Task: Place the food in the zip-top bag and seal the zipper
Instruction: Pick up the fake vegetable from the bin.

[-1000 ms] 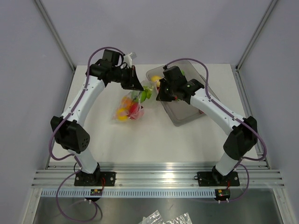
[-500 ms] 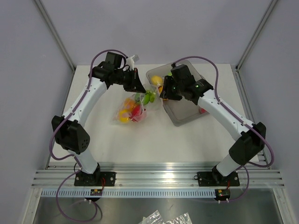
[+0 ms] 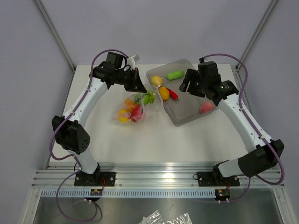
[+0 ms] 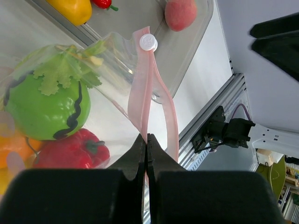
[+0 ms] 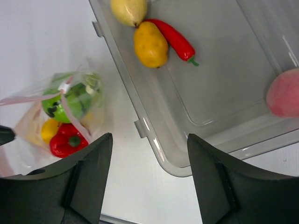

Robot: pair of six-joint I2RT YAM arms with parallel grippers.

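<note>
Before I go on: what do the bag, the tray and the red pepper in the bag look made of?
Bag: thin clear plastic film, glossy, creased and see-through.
Tray: stiff translucent grey plastic, smooth, with a moulded rim.
Red pepper: probably hard plastic; it shines with sharp highlights.

Clear zip-top bag point(image 4: 117, 51), colourful toy food point(image 4: 46, 107) inside, pink zipper point(image 4: 145, 84) strips parted

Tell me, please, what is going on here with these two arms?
The left gripper is shut on the pink zipper of the zip-top bag. Several toy foods already lie inside the bag. The right gripper hangs open and empty above the grey tray, where a red chilli, a peach and others wait.
</note>
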